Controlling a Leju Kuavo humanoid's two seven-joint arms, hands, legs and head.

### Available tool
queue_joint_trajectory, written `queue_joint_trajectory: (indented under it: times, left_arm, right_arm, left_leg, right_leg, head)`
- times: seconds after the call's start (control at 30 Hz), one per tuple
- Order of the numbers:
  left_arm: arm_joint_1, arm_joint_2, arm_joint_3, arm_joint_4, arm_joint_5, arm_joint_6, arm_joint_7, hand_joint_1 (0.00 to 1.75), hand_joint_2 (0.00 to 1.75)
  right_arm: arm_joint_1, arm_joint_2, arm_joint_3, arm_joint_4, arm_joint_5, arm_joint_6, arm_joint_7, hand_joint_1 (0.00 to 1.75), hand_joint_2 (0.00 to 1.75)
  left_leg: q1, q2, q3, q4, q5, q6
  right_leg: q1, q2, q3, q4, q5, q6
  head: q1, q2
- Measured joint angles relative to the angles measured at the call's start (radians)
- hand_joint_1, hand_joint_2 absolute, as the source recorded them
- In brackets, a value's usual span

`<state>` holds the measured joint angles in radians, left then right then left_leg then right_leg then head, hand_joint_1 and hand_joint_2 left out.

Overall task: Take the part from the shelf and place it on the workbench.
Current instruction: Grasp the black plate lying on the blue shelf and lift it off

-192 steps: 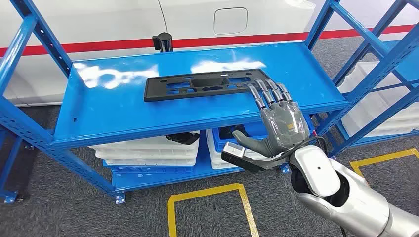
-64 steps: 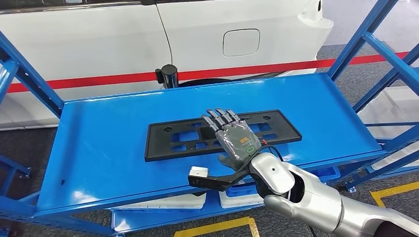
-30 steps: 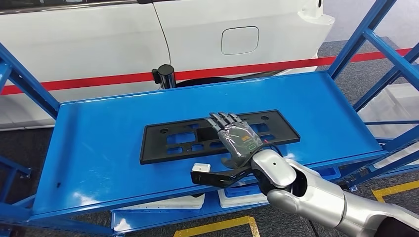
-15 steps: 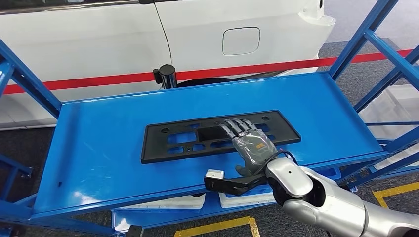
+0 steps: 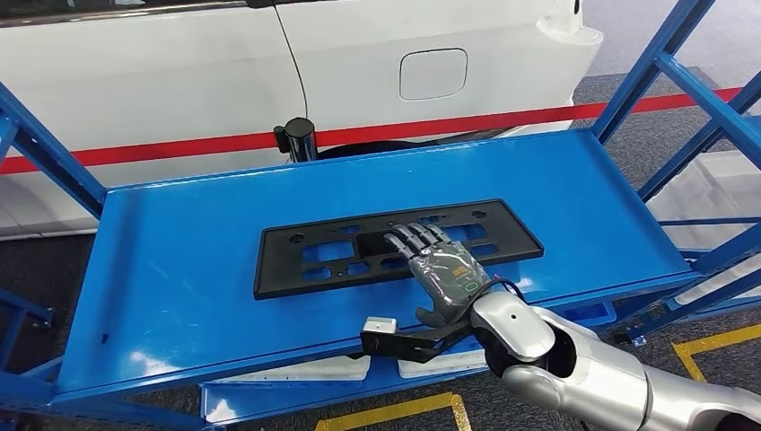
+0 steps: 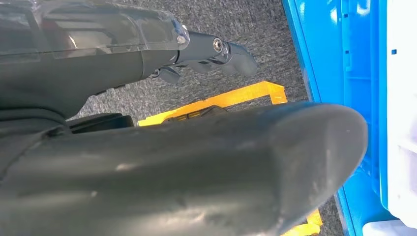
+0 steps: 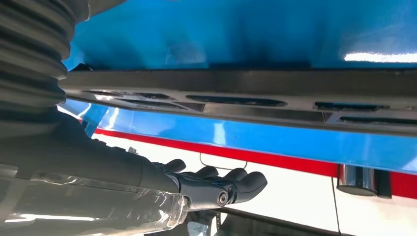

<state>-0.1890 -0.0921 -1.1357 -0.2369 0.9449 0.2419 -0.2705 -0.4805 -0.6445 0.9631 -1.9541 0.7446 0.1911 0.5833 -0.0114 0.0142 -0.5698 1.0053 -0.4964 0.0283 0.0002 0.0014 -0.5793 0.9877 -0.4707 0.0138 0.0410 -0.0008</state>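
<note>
- Head view: the right hand is held flat, fingers extended, above the black part, slightly nearer the shelf front than half a second ago; the part is resting mid-shelf.
- Behind, a white car is standing.
- Left wrist view: the left hand is hanging with fingers extended, gripping nothing, over yellow floor tape.
- Right wrist view: fingers are stretching beside the part.

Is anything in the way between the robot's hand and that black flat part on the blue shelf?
Nothing visible is. The right hand reaches flat over the black part, its fingers over the part's middle, on the blue shelf. They are not touching it.
</note>
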Motion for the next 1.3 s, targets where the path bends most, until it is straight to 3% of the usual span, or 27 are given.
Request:
queue_joint_trajectory:
  times: [0.27, 0.7, 1.3]
  left_arm:
    - [0.001, -0.003, 0.000, 0.000, -0.011, -0.006, -0.001, 0.00, 0.00]
    - [-0.016, -0.023, 0.000, 0.000, -0.065, -0.022, 0.029, 0.00, 0.00]
    - [-0.032, -0.035, 0.000, 0.000, -0.088, -0.027, 0.046, 0.00, 0.00]
  right_arm:
    - [-0.015, 0.029, 0.011, 0.027, 0.040, -0.062, -0.037, 0.00, 1.75]
    - [-0.104, 0.148, 0.067, 0.154, 0.071, -0.107, -0.071, 0.00, 1.75]
    - [-0.190, 0.237, 0.081, 0.420, 0.061, -0.158, 0.003, 0.00, 1.75]
  left_leg:
    - [0.000, 0.002, 0.000, 0.000, 0.000, 0.000]
    - [0.000, 0.005, 0.001, 0.000, 0.000, 0.000]
    - [0.000, 0.000, 0.001, 0.000, 0.000, 0.000]
  right_leg:
    - [0.000, 0.001, 0.000, 0.000, 0.001, -0.001]
    - [0.000, 0.004, 0.000, 0.000, 0.002, -0.002]
    - [0.000, 0.003, 0.000, -0.001, 0.002, -0.002]
  head:
    - [0.000, 0.000]
    - [0.000, 0.000]
    - [0.000, 0.000]
